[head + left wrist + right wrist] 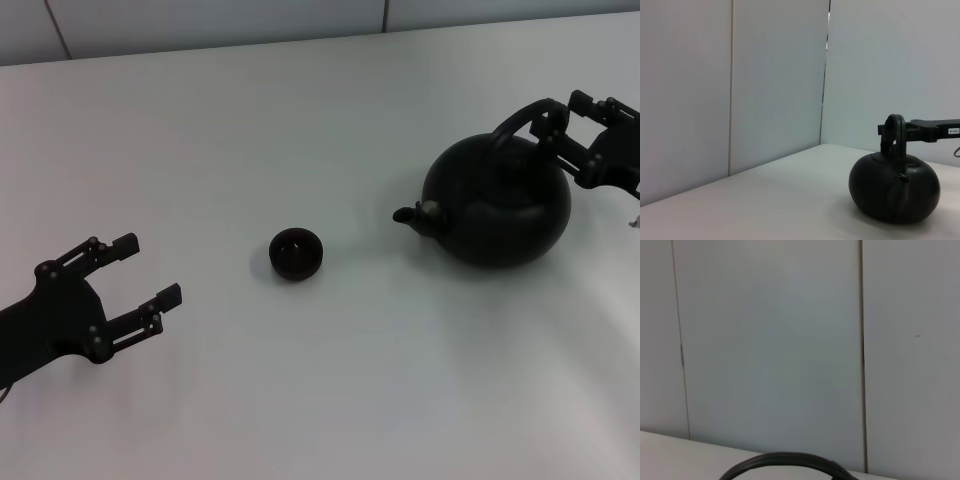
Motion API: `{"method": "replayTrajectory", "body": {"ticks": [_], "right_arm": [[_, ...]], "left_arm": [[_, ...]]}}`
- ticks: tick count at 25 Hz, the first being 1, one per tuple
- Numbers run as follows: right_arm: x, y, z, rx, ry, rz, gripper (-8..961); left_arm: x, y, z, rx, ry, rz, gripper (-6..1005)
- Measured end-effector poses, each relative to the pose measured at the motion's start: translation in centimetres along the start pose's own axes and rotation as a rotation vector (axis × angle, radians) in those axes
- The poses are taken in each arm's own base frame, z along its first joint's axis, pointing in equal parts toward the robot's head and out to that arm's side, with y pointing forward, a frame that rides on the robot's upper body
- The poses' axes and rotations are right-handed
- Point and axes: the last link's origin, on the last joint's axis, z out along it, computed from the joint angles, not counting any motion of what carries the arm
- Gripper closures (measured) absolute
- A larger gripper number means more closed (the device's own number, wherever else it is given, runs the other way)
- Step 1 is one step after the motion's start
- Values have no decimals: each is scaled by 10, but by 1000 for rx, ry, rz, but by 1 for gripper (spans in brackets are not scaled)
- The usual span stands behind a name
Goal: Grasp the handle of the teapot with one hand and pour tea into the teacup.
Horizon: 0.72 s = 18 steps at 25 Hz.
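Note:
The matte-black teapot [497, 200] stands on the table at the right, its stubby spout pointing left toward the teacup [296, 253], a small dark bowl near the middle. The handle [512, 125] arches over the pot. My right gripper [558, 110] is at the handle's far right end, at the height of its top, fingers apart and nothing clamped. From the left wrist, the teapot [894, 192] shows spout-first, and a finger [927, 131] of the right gripper reaches in level to the handle [892, 132]. The right wrist view catches only the handle's arc [790, 460]. My left gripper [150, 268] rests open at the lower left.
The white table [330, 400] stretches around both objects, and about half a pot's width of bare surface separates cup and spout. Pale wall panels [775, 85] rise behind the table's far edge.

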Motion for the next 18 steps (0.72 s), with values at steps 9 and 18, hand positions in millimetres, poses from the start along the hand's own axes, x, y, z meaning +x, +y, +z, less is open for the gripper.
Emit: {"method": "replayTrajectory", "body": {"ticks": [9, 18], "right_arm": [[5, 2, -13, -4, -3, 12, 246], [27, 19, -93, 82, -116, 103, 218]], "left_arm": [[0, 0, 0, -3, -2, 0, 198], [-1, 2, 1, -12, -7, -5, 198]]}}
